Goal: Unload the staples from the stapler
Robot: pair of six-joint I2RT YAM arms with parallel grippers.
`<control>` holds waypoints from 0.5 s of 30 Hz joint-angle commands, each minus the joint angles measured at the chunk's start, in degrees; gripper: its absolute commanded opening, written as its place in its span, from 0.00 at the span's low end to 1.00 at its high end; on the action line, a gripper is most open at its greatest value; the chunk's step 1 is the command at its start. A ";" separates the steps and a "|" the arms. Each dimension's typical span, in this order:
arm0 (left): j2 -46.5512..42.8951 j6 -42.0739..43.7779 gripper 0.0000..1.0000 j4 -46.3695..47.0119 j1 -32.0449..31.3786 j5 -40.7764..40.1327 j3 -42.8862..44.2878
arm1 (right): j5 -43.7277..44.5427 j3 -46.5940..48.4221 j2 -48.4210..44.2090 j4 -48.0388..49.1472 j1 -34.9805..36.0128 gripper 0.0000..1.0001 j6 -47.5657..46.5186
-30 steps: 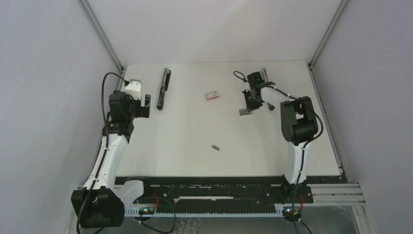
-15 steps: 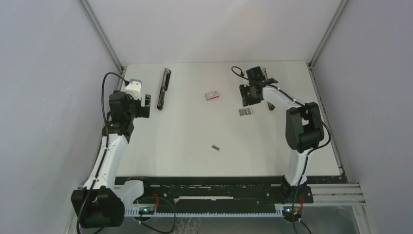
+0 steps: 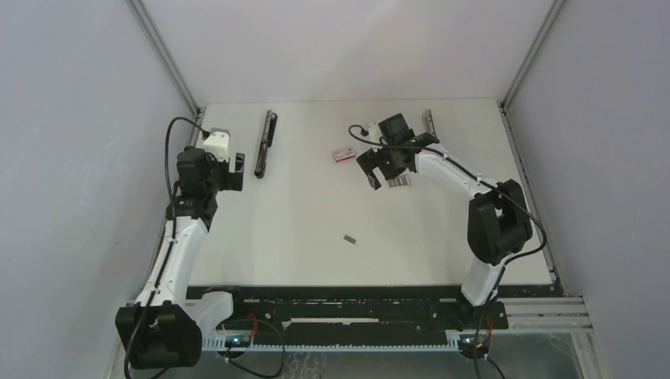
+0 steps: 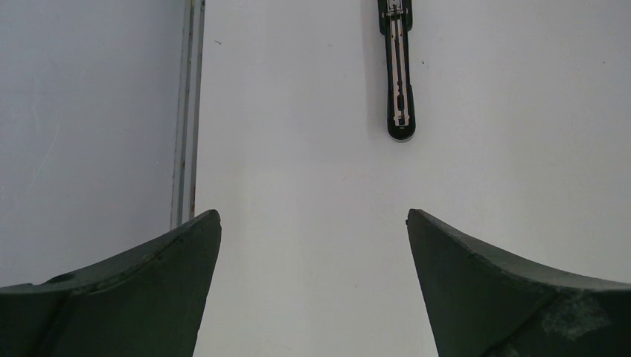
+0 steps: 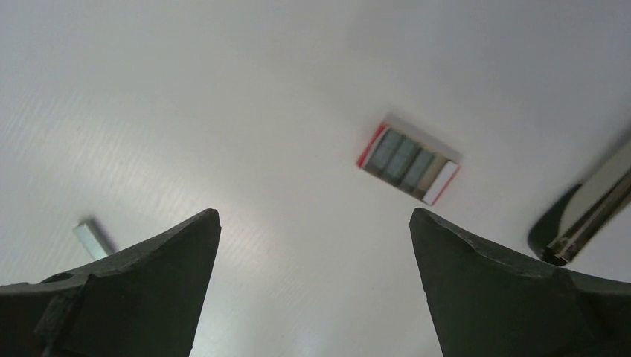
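The stapler (image 3: 265,142) lies opened flat at the back left of the table, black with a metal channel, and shows far ahead in the left wrist view (image 4: 397,71). One short grey strip of staples (image 3: 350,238) lies alone mid-table, seen at the left of the right wrist view (image 5: 91,238). My right gripper (image 3: 370,172) hovers open and empty between the red-and-white box (image 3: 344,154) and a small grey-striped piece (image 3: 400,181); nothing is between its jaws (image 5: 315,212). My left gripper (image 4: 313,212) is open over bare table, short of the stapler.
The small grey-striped piece is an open box (image 5: 408,163) with grey strips inside. A shiny bar with a black end (image 5: 588,216) reaches into the right wrist view. A thin metal bar (image 3: 427,122) lies at the back right. The table's left rail (image 4: 186,111) runs beside the left gripper.
My right gripper has opened and moved away from the small grey-striped piece, which still lies on the table. The arm has swung left toward the box. The left arm has not moved.
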 commanded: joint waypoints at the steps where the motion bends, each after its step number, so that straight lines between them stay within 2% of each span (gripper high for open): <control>1: -0.35 -0.64 1.00 2.77 0.15 0.16 -1.52 | -4.30 -1.50 -2.81 -2.96 3.89 1.00 -7.06; 4: -0.20 -0.59 1.00 2.90 0.12 -0.58 -1.51 | -7.64 -3.61 -3.19 -3.64 7.54 0.99 -8.54; 9: -0.30 -0.21 1.00 3.22 0.16 -1.56 -1.64 | -12.67 -6.69 -3.21 -3.48 12.98 0.90 -8.45; 13: -0.46 0.19 1.00 3.63 0.30 -2.59 -1.94 | -14.30 -7.28 -2.22 -2.99 15.33 0.82 -6.55; 15: -0.76 0.30 1.00 3.73 0.44 -2.93 -1.96 | -14.01 -7.28 -1.54 -2.81 16.68 0.81 -5.77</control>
